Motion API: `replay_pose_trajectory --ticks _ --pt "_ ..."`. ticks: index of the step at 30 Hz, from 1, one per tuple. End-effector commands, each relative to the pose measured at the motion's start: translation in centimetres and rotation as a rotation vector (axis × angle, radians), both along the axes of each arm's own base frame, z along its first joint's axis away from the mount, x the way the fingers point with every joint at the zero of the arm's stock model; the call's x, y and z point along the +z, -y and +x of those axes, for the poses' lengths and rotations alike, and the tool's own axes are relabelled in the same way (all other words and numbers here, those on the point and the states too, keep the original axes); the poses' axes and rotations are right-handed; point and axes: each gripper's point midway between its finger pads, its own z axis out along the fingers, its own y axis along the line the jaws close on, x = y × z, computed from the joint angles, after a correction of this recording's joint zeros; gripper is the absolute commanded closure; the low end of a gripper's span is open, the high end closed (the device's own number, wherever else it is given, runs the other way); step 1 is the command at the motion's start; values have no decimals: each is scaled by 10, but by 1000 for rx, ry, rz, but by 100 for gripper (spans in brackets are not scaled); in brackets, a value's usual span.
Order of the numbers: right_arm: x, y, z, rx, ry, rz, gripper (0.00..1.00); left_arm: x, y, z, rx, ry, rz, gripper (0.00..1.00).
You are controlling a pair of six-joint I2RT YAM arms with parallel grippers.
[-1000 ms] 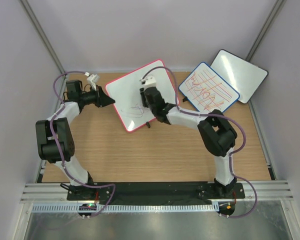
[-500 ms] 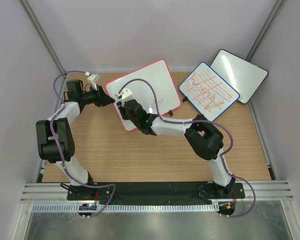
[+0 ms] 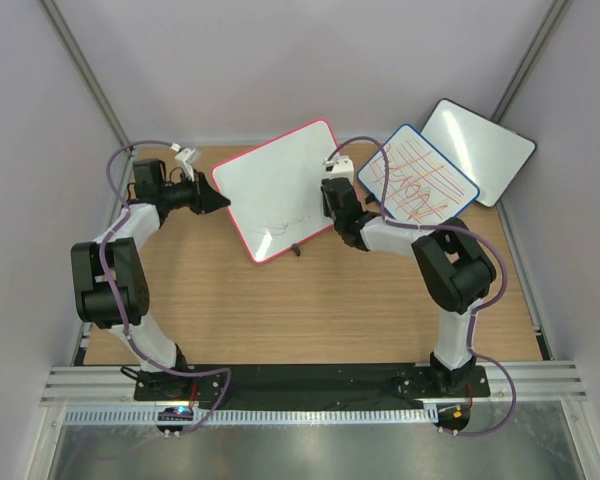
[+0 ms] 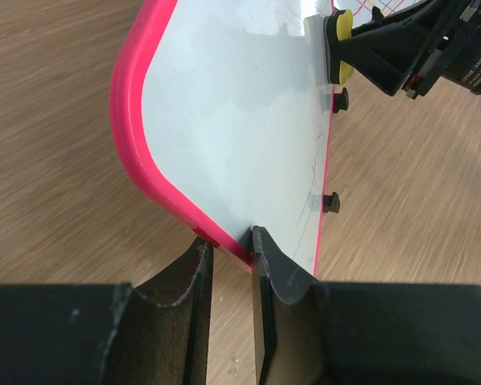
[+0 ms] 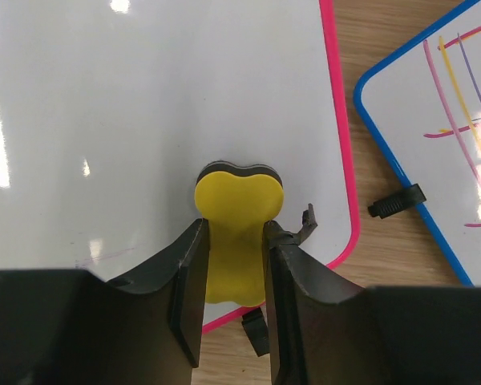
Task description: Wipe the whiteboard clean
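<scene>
The whiteboard [image 3: 280, 180] with a red-pink frame lies tilted at the table's back middle, with faint purple scribbles [image 3: 285, 224] near its lower edge. It also shows in the left wrist view [image 4: 240, 120] and the right wrist view [image 5: 144, 104]. My left gripper [image 3: 220, 203] is shut on the board's left frame edge [image 4: 224, 241]. My right gripper [image 3: 332, 196] is shut on a yellow eraser [image 5: 234, 233] and presses it on the board near its right edge. The eraser also shows in the left wrist view [image 4: 341, 46].
A smaller blue-framed board [image 3: 417, 182] with red lines lies right of the whiteboard, touching a blank black-framed board [image 3: 477, 150] at the back right. Small black feet [image 3: 296, 250] stick out under the whiteboard. Grey walls close the table's back and sides.
My right gripper with the eraser swept from the board's left part across to its right edge. The scribbles have thinned. The left gripper has held still.
</scene>
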Motion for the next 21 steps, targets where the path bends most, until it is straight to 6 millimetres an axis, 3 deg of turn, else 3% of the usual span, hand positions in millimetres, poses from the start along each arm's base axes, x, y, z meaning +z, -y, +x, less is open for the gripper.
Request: replay_pose_trajectory --ticks 1,3,6,11,14,17,21 --pt "-5 -2 -3 -8 -17 -18 99 16 -1 9 -23 139 75 100" --pt "-3 -14 -6 13 -13 -19 99 17 -1 9 -24 142 74 100" --pt "2 -51 -20 92 8 -29 99 18 0 9 -27 140 71 100" --pt "4 -142 -64 293 34 -35 99 17 3 9 -31 135 69 100" --pt "-2 -178 -79 373 22 -11 99 17 6 8 -37 134 68 100" --pt "1 -192 -79 396 23 6 99 18 6 7 -36 138 71 100" --pt "6 -174 -67 335 39 -4 99 18 5 7 -34 141 74 100"
